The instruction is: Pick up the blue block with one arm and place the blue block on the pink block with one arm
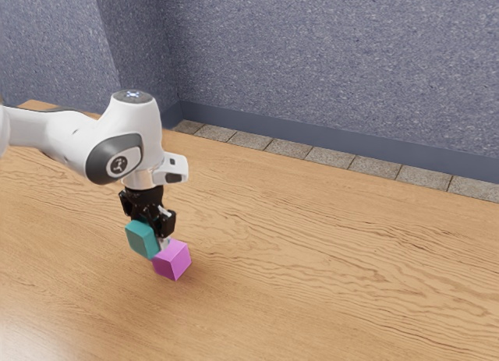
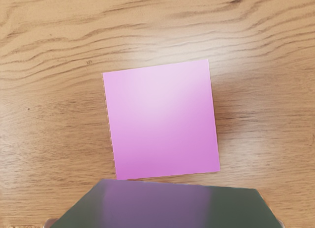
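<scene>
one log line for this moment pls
phase: carry | tool: shut on blue block | blue block: raised, near pink block, not on it yet | pink block: on table

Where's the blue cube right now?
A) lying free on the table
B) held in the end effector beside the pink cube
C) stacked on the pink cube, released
B: the black two-finger end effector is shut on the small blue cube, beside and slightly above the small pink cube.
</scene>
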Motion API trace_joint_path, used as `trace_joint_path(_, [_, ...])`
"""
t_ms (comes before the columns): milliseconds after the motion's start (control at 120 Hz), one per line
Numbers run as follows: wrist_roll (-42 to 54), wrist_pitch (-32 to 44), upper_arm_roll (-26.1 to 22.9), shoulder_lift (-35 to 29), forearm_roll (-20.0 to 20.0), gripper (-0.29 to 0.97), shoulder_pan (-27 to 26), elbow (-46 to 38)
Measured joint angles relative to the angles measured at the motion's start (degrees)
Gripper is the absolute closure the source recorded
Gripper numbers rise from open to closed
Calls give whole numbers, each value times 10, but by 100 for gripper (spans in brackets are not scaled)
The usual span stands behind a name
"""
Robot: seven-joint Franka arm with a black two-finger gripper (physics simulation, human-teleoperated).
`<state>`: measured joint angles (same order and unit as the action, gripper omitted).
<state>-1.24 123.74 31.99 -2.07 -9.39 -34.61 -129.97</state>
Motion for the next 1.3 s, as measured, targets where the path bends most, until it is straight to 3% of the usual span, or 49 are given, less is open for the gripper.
trace_joint_path(883, [17,21,7,14,3,32,18,21])
trace_joint_path(933, [17,26,23,21,5,32,7,25])
trace_joint_path(975, [17,30,-4,27,7,32,38,30])
trace_joint_path(1075, [18,37,-8,47,14,31,49,50])
trace_joint_path(1100, [18,38,-8,52,16,26,48,54])
trace_joint_path(1300, [14,52,-8,62,47,33,26,59])
